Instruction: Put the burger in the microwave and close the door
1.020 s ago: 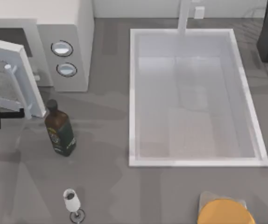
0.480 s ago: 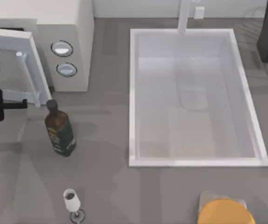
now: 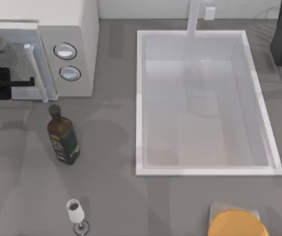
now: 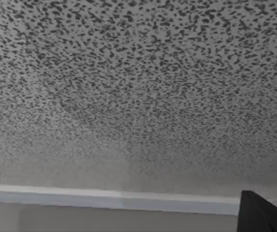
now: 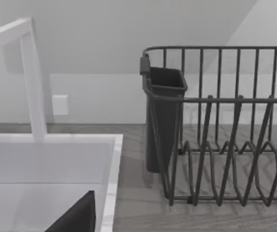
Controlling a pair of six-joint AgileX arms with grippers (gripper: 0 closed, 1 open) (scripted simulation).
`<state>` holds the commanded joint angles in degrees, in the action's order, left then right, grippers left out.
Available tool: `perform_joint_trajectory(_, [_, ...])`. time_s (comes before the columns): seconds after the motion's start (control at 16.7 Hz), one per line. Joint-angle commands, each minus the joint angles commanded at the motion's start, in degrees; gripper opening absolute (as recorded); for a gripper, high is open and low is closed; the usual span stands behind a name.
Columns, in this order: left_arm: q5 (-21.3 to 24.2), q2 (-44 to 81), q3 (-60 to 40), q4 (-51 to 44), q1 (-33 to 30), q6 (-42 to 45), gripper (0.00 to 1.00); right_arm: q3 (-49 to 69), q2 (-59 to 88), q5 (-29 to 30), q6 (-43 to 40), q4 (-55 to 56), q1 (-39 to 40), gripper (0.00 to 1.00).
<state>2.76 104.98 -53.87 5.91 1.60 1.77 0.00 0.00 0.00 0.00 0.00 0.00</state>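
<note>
At far left of the table, the left gripper sits black against the door, just beside its thin pale handle; whether its fingers are spread or pressed together I cannot tell. The door has a white frame and a speckled grey window and lies almost flush with the front of the microwave, a white box whose grey panel carries two silver-rimmed knobs. What is inside the microwave is hidden by the door. In front stands a dark bottle, upright, and nearer the table's front edge a small glass. To the right lies the white sink, its basin bare, with a white tap at its back rim. An orange disc rests on a grey board at front right.

The left wrist view brings the window's speckle up close above a pale frame edge. The right wrist view shows a dark wire rack holding a dark cup, beside the sink's corner.
</note>
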Motion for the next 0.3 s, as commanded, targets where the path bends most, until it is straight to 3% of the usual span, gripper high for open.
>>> perform_joint_trajectory(0.3, [-0.37, 5.63, -5.98, -0.49, -0.43, 0.05, 0.00, 0.00, 0.00, 0.00, 0.00, 0.00, 0.00, 1.00])
